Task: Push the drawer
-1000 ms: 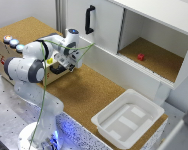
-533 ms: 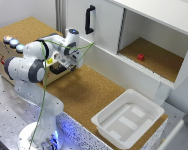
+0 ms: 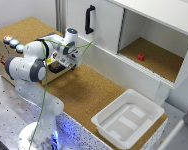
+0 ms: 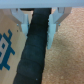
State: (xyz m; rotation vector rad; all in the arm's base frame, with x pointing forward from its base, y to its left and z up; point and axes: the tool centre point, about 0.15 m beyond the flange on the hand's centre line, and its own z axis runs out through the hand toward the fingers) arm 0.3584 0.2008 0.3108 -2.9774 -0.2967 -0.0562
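The gripper has closed somewhat since the earlier frames: the arm [image 3: 41, 62] is sitting in nearly the same pose, wrist still aimed at the front of the light-brown box [image 3: 5, 54] at the exterior view's left. The tub and cabinet are staying put too.

The gripper [image 3: 62, 64] is hanging right at the drawer [image 3: 55, 67], whose dark handle is showing low on the box's front face, just below the arm's white links. From the exterior view the arm is covering most of it, so how far it's sticking out is hard to call. Up on the box's top, the coloured round buttons [image 3: 12, 42] are lining up along its near edge.

In the wrist view, the gripper [image 4: 36, 21] is holding its two pale fingers [image 4: 22, 21] spread apart, with the drawer's dark handle [image 4: 34, 55] running between them like a black strip, tan wood on one side and cork on the other. Whether the fingertips are actually touching the drawer isn't clear, too blurry.

A green cable [image 3: 44, 95] is trailing down along the arm. Over at the exterior view's right, the white plastic tub [image 3: 128, 120] is resting on the cork tabletop [image 3: 89, 92], and the big white cabinet [image 3: 144, 35] is standing behind with a black handle [image 3: 88, 19] and a small red thing [image 3: 140, 57] lying in its open compartment.
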